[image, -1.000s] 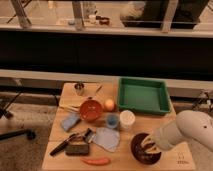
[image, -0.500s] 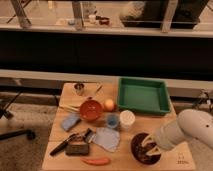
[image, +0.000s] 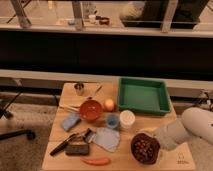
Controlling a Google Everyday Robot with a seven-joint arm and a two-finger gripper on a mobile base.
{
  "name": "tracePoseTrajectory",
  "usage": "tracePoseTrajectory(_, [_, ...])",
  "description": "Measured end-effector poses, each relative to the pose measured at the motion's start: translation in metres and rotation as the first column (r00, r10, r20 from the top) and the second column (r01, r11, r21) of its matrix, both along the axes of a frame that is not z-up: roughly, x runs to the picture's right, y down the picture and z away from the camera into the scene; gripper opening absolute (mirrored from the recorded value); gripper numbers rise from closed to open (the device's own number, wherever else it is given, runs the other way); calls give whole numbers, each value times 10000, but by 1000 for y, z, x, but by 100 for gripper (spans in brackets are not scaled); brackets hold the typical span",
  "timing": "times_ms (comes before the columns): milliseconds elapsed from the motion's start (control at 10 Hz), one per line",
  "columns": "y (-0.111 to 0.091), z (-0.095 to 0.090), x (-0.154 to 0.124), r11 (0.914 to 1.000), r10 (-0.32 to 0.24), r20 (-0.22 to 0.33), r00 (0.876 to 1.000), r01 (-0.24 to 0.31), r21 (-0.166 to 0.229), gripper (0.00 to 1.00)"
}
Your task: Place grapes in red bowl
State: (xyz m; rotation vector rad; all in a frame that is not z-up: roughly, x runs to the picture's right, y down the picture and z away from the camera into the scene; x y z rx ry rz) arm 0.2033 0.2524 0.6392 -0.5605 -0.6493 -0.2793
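Note:
The red bowl [image: 136,150], wide, glossy and dark maroon, stands at the front right of the wooden table [image: 117,161]. The grapes [image: 145,147], a brownish-purple bunch, lie inside it. My white arm [image: 187,131] reaches in from the right. My gripper [image: 156,138] is at the bowl's upper right rim, just over the grapes. Its tip blends with the wooden table beside the bowl.
A green tray [image: 142,96] stands at the back right. A white cup [image: 127,120], a small blue cup [image: 112,120], an orange-red bowl [image: 91,110] and an orange fruit [image: 109,104] are mid-table. A pale cloth [image: 106,138], blue sponge [image: 70,121], black tools [image: 77,149], a carrot [image: 96,161] and a metal cup [image: 79,88] lie left.
The arm has drawn back slightly up and to the right from over the bowl. More of the bowl's inside with the grapes shows now.

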Motion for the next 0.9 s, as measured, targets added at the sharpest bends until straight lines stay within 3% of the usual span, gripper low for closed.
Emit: tracePoseTrajectory(900, [-34, -19, 21, 9915, 1291, -174, 9915, -1288, 188, 80])
